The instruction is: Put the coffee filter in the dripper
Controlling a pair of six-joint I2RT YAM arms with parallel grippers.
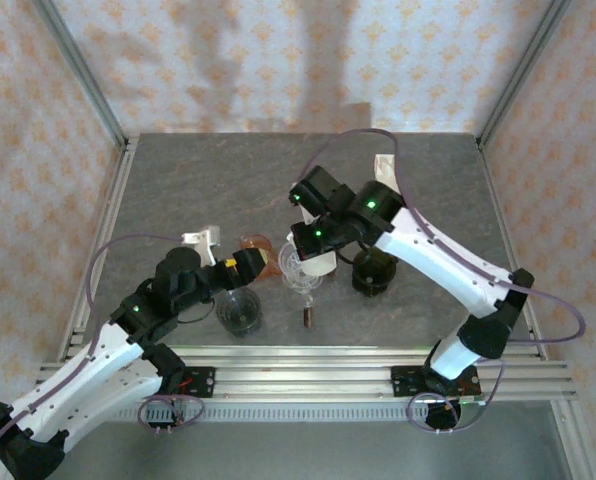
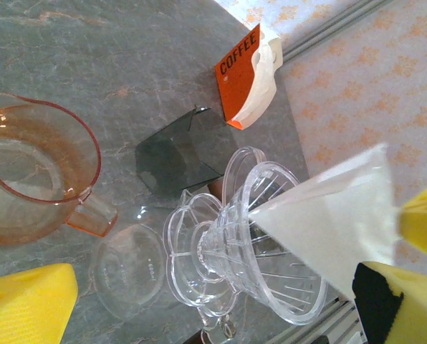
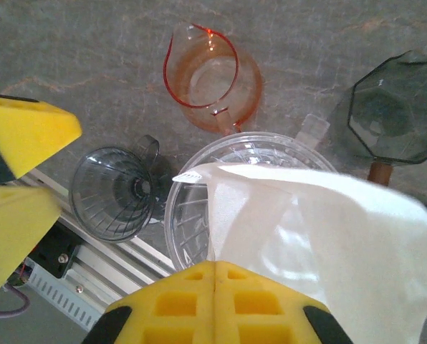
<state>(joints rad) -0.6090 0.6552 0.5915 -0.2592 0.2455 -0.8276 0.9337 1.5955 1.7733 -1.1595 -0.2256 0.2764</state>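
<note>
right gripper [image 3: 213, 276] is pinching the filter [image 3: 314, 236], its tip inside the dripper [image 3: 185, 215], so insertion is underway; next it needs seating deeper and releasing, left gripper [image 1: 256, 263] hanging open alongside.

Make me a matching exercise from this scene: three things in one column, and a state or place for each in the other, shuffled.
Things:
1. white paper coffee filter
2. orange translucent jug
3. orange box lettered COFFEE

States or places:
A. empty, upright on the grey table
B. at that table's far edge
C. pinched in the shut right gripper

Pairs: 1-C, 2-A, 3-B.
</note>
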